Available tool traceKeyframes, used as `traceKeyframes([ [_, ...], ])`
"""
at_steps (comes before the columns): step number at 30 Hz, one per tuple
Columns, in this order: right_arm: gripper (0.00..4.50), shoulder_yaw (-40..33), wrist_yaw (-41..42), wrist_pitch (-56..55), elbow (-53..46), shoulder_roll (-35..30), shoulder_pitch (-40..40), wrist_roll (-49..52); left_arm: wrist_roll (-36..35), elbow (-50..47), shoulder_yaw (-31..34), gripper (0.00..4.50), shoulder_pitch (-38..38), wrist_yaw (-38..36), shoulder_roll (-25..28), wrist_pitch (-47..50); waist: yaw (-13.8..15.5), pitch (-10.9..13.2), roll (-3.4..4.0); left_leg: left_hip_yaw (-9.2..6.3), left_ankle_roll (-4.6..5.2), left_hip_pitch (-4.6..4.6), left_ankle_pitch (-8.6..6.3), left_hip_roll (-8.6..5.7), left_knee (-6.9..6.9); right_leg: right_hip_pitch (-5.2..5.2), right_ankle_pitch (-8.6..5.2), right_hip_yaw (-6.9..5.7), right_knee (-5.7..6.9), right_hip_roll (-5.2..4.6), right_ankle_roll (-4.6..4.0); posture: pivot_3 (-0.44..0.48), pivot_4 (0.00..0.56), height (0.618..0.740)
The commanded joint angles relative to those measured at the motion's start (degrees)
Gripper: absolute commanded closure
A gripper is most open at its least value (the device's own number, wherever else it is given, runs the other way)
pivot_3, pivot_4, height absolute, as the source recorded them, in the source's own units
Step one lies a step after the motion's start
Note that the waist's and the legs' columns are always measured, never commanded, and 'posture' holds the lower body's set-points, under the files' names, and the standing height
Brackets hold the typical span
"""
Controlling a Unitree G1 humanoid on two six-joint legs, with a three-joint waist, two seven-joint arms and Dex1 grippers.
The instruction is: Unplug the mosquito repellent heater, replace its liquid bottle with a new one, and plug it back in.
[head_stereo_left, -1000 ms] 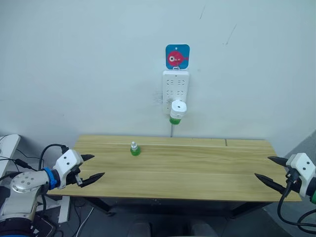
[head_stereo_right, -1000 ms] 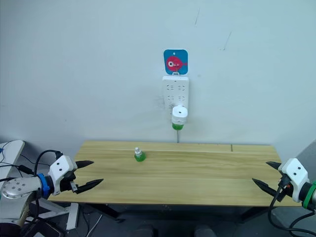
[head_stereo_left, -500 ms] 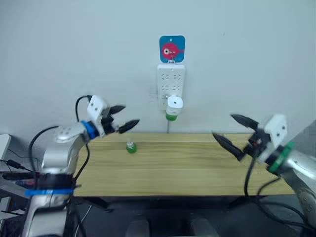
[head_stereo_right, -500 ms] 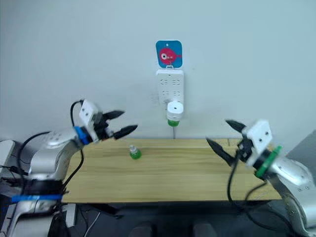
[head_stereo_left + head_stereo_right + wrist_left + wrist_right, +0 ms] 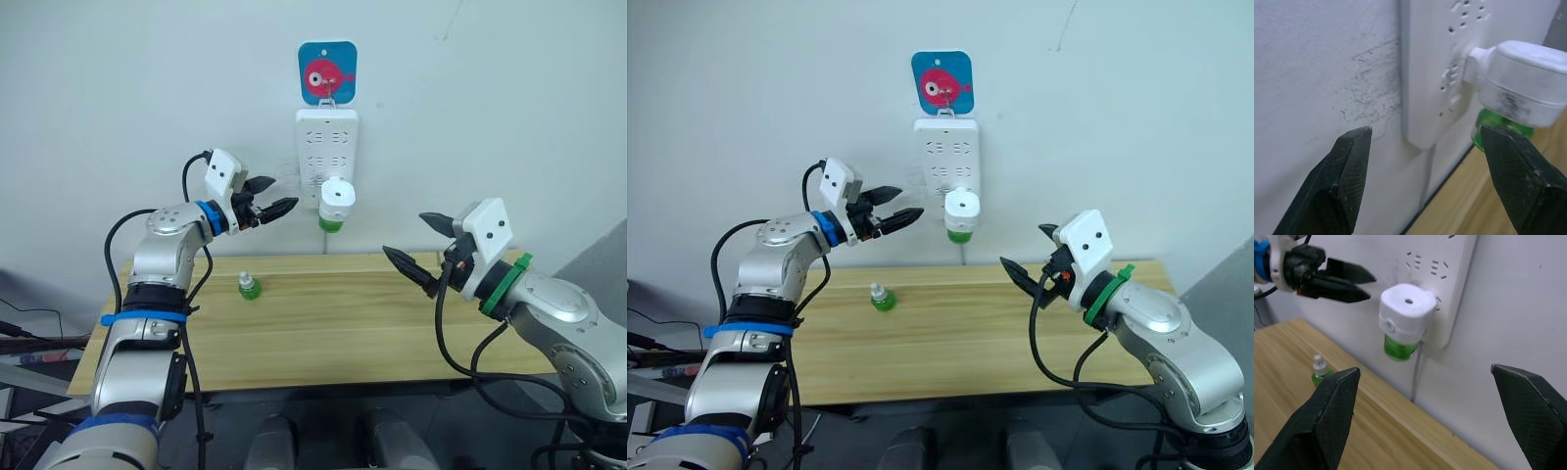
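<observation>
The mosquito repellent heater [image 5: 335,196] is seated in the wall power strip [image 5: 327,147]. The left claw [image 5: 275,196] is held open and empty just beside it. The right claw [image 5: 419,247] is spread wide, empty, above the tabletop [image 5: 323,323].

Robot test room, bare white wall [image 5: 118,88], wooden table [image 5: 323,323], wall power strip [image 5: 326,147]

The heater [image 5: 335,195] is a small white rounded unit, plugged into the lower part of the white strip [image 5: 326,147] on the wall. A green bottle [image 5: 331,224] hangs under it. A second bottle [image 5: 249,286], green with a pale cap, stands upright on the wooden surface [image 5: 323,323], well apart from the heater.
</observation>
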Motion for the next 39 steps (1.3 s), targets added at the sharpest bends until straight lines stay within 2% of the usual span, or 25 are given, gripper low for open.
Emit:
traceKeyframes([
  [1, 0.0, -0.2, -2.0, 2.0, -4.6, 1.0, -0.7, 1.4, 0.8, 3.2, -0.4, 0.81, -3.3, -1.8, -1.3, -3.4, -0.2, 0.2, 0.0, 0.0, 0.0, 0.0, 0.0, 0.0, 0.01, 0.0, 0.0, 0.0, 0.0, 0.0, 0.0, -0.124, 0.209, 0.74],
  [11, 0.0, 0.2, -5.7, 5.6, -8.0, 4.2, 0.4, 2.0, 4.2, 18.8, -0.7, 0.81, -13.3, -4.1, -4.5, -11.5, -1.2, 1.7, -0.16, -0.05, -0.01, -0.04, 0.01, -0.04, 0.03, 0.0, 0.01, -0.04, -0.01, -0.03, 0.06, -0.166, 0.237, 0.74],
  [18, 0.0, 0.9, -7.4, 6.8, -9.5, 6.3, 1.0, 2.1, 3.3, 20.8, -1.0, 0.81, -16.2, -11.5, -4.5, -10.8, -1.7, 3.0, -0.24, -0.11, -0.13, -0.1, 0.12, -0.1, 0.12, 0.05, 0.17, 0.09, -0.01, -0.02, 0.32, -0.181, 0.262, 0.74],
  [21, 0.0, 1.5, -8.0, 6.8, -9.1, 7.2, 0.4, 1.9, 3.0, 20.5, -0.7, 1.38, -16.6, -13.8, -4.1, -10.2, -2.1, 3.2, -0.24, -0.07, -0.13, -0.54, 0.11, -0.08, 0.11, -0.44, 0.17, 0.1, -0.01, -0.02, 0.33, -0.177, 0.27, 0.74],
  [23, 0.0, 2.2, -8.5, 6.5, -8.3, 8.1, -0.2, 1.4, 3.5, 20.7, -0.9, 2.04, -16.8, -15.0, -3.8, -10.2, -2.2, 3.2, -0.16, -0.13, -0.14, -1.14, 0.12, -0.05, 0.12, -1.04, 0.18, 0.05, 0.08, 0.02, 0.31, -0.174, 0.272, 0.74],
  [24, 0.0, 2.7, -8.7, 6.4, -7.8, 8.5, -0.6, 1.1, 3.6, 20.9, -0.8, 2.23, -16.8, -15.1, -3.7, -10.3, -2.3, 3.3, -0.12, -0.16, -0.13, -1.17, 0.12, -0.04, 0.12, -1.06, 0.19, 0.0, 0.1, 0.03, 0.31, -0.175, 0.273, 0.74],
  [27, 0.0, 4.2, -10.5, 6.2, -5.8, 10.7, -2.9, -0.4, 4.1, 21.0, -0.9, 3.16, -16.4, -15.4, -3.4, -10.4, -2.4, 3.5, -0.01, -0.26, -0.12, -1.22, 0.11, -0.04, 0.08, -1.07, 0.17, -0.09, 0.05, 0.03, 0.3, -0.173, 0.276, 0.74],
  [33, 0.0, 7.1, -16.6, 7.1, -0.2, 16.4, -9.9, -5.4, 4.4, 20.1, -1.1, 3.2, -15.5, -15.6, -3.1, -10.2, -2.8, 4.0, 0.03, -0.25, -0.13, -1.22, 0.11, -0.05, 0.12, -1.07, 0.17, -0.06, 0.06, 0.03, 0.3, -0.169, 0.274, 0.74],
  [39, 0.0, 8.9, -19.1, 4.9, 5.6, 21.3, -14.7, -9.8, 4.4, 19.3, -1.2, 3.2, -14.8, -15.3, -3.2, -10.1, -2.8, 4.0, 0.03, -0.28, -0.13, -1.27, 0.11, -0.05, 0.11, -1.1, 0.17, -0.09, 0.05, 0.03, 0.3, -0.165, 0.27, 0.74],
])
